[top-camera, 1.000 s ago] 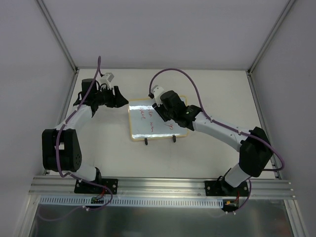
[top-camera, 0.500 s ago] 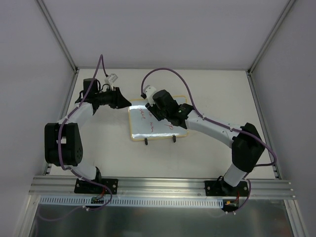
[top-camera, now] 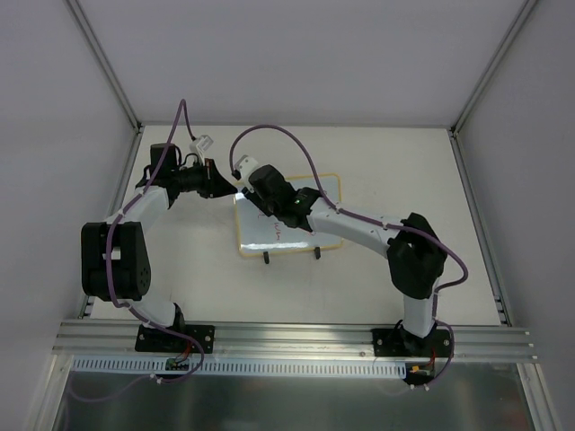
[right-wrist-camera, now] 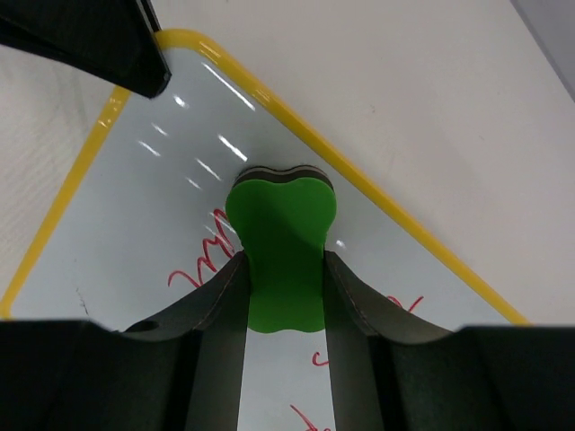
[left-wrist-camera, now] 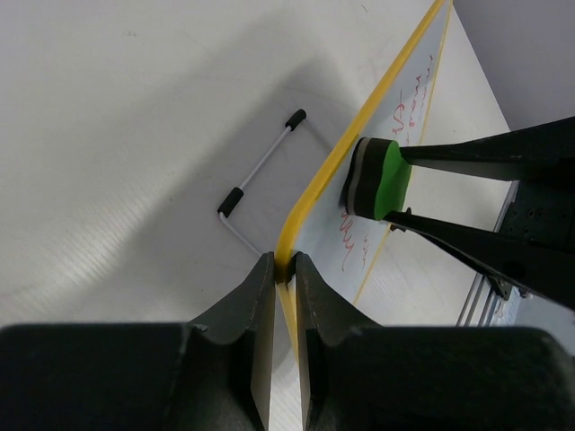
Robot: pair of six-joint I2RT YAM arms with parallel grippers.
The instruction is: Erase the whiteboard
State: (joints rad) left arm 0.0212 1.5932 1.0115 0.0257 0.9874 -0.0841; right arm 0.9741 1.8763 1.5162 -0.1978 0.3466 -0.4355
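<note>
The whiteboard (top-camera: 269, 235) has a yellow frame, stands tilted on the table and bears red handwriting (right-wrist-camera: 202, 260). My right gripper (top-camera: 249, 190) is shut on a green eraser (right-wrist-camera: 280, 242), whose dark pad presses on the board near its far left corner. The eraser also shows in the left wrist view (left-wrist-camera: 382, 180). My left gripper (top-camera: 225, 186) is shut on the board's yellow frame (left-wrist-camera: 285, 269) at that same corner. One of its fingers (right-wrist-camera: 90, 36) shows just beyond the corner in the right wrist view.
The board's black-tipped wire stand (left-wrist-camera: 260, 171) sticks out behind it. Two black feet (top-camera: 266, 259) show at its near edge. White enclosure walls and metal posts (top-camera: 108, 67) ring the table. Purple cables (top-camera: 269, 133) arch over both arms.
My right gripper has slid the eraser leftward across the board, from its middle to its far left corner. My left gripper has just closed on the frame.
</note>
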